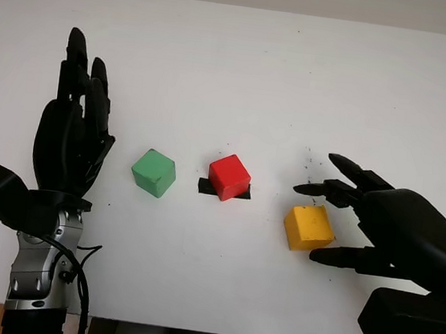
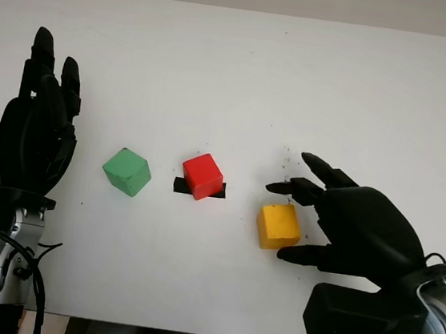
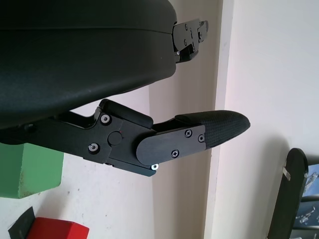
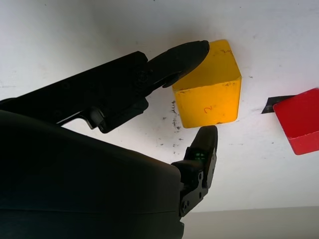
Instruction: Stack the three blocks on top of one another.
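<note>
The fingers [image 4: 187, 54] of the right hand [image 1: 393, 227] reach around the yellow wooden cube [image 1: 308, 227] from its right side, one finger along its far edge and the thumb at its near edge; they stand apart on either side of it, and whether they press on it cannot be made out, though in the right wrist view one fingertip lies against the cube's upper corner. The desk shows between the hand's shell and the cube's right face. The left hand [image 1: 71, 138] is open, held upright over the left part of the white desk [image 1: 235, 63], well apart from the blocks; its forearm is cut off by the lower edge. The 3 blocks sit in a row across the middle of the desk, none stacked: the green wooden cube [image 1: 154, 172] on the left, the red wooden cube [image 1: 229, 177] in the centre, the yellow one on the right. The green and red cubes are each turned a little, so that a corner points toward the robot. The red cube rests on a strip of black tape [image 1: 205, 186], partly covering it.
</note>
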`<move>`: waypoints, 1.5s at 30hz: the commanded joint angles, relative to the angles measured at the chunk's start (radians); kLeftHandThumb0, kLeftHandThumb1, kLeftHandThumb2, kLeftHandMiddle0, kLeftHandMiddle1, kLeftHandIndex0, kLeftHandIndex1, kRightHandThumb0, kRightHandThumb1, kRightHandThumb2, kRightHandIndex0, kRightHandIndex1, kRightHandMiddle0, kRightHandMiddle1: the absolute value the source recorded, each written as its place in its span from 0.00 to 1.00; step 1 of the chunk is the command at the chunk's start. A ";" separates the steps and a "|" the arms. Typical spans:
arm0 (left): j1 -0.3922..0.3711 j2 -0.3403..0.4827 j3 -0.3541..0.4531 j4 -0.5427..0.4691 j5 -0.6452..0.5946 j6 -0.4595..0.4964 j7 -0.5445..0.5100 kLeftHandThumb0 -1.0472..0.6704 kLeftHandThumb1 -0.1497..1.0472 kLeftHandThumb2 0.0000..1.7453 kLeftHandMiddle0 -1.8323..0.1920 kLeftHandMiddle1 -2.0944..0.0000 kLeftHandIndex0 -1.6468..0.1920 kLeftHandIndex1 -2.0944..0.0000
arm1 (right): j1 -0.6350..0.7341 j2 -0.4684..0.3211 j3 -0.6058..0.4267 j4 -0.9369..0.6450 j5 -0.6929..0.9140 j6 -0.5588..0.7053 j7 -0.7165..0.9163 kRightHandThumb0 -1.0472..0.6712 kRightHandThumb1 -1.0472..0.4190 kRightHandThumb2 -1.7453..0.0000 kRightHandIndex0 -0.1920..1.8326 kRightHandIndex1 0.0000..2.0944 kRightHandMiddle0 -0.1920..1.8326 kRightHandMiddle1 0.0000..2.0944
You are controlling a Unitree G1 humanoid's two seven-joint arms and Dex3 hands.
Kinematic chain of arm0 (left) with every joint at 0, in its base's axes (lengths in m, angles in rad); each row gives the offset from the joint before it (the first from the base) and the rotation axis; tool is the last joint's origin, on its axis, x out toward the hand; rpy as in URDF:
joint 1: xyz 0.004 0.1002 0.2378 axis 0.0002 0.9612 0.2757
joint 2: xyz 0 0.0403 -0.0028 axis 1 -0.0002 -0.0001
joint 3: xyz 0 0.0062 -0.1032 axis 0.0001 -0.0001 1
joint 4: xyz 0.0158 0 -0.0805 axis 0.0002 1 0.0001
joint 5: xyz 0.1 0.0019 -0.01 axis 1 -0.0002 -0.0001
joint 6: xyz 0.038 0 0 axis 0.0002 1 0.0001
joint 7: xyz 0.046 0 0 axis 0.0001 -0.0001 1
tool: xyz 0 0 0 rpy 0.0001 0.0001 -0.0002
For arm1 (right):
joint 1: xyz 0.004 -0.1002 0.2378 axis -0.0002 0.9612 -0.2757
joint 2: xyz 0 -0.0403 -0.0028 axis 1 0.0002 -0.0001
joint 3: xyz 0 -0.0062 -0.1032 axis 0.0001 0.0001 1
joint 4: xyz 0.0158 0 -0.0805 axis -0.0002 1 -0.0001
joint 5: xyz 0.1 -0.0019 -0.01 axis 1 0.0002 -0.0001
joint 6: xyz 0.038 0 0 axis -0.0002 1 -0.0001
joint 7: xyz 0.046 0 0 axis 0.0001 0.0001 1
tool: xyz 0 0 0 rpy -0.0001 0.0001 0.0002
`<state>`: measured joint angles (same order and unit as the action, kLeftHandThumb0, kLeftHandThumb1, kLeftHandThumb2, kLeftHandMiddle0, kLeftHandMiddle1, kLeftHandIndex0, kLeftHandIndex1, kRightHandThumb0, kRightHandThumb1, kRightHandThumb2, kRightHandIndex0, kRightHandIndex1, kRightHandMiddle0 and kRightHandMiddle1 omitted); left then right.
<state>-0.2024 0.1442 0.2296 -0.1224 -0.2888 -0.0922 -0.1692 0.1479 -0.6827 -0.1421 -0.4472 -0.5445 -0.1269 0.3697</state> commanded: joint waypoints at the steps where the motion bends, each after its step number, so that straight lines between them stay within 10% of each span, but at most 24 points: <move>1: 0.014 0.000 0.000 -0.010 0.004 -0.008 0.002 0.19 1.00 0.36 1.00 1.00 1.00 1.00 | -0.003 0.006 0.003 0.010 0.009 -0.017 -0.012 0.31 0.11 0.97 0.17 0.03 0.16 0.52; 21: 0.010 0.001 -0.001 -0.001 -0.002 -0.011 -0.010 0.19 1.00 0.35 1.00 1.00 1.00 1.00 | -0.013 0.027 0.000 0.055 0.086 -0.042 -0.034 0.38 0.07 0.97 0.22 0.03 0.17 0.75; 45: -0.015 0.000 -0.004 0.036 -0.005 -0.039 -0.032 0.21 1.00 0.36 1.00 1.00 1.00 1.00 | -0.183 0.033 -0.017 0.071 0.379 0.122 0.113 0.35 0.06 0.97 0.22 0.03 0.18 0.69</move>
<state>-0.2101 0.1408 0.2288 -0.0914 -0.2956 -0.1192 -0.1973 -0.0110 -0.6500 -0.1432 -0.3853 -0.1864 0.0030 0.4812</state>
